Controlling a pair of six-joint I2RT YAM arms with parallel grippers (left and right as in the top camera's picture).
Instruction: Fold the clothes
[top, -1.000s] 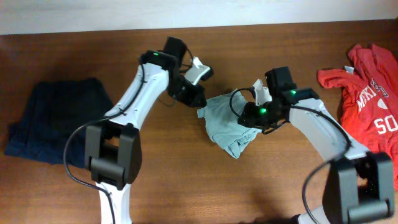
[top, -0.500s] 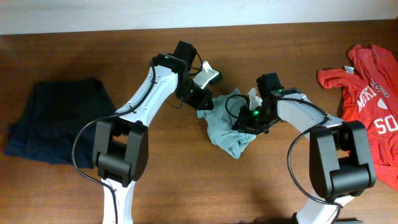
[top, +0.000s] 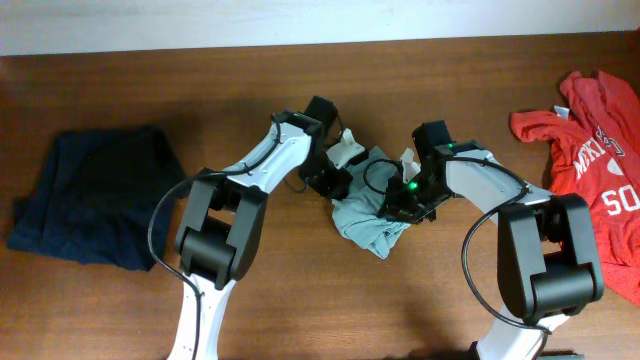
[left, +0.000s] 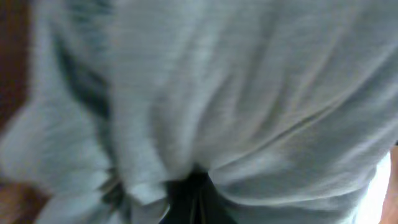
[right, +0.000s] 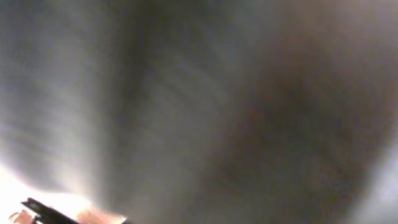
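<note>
The clothes, a pale teal T-shirt (top: 366, 217), lie crumpled in a small heap at the middle of the brown table. My left gripper (top: 340, 183) presses into the heap's upper left edge. In the left wrist view the teal fabric (left: 217, 93) fills the frame and gathers into the dark fingers (left: 194, 200), which are shut on a pinch of it. My right gripper (top: 400, 203) is buried in the heap's upper right side. The right wrist view shows only blurred fabric (right: 155, 112) against the lens, with its jaws hidden.
A dark navy garment (top: 90, 195) lies at the table's left side. A red T-shirt with white lettering (top: 595, 150) lies at the right edge. The table's back edge meets a white wall along the top.
My left gripper has slid right and down to the shirt's edge and closed on fabric. My right gripper has dropped slightly toward the heap. The shirt is bunched tighter between them.
</note>
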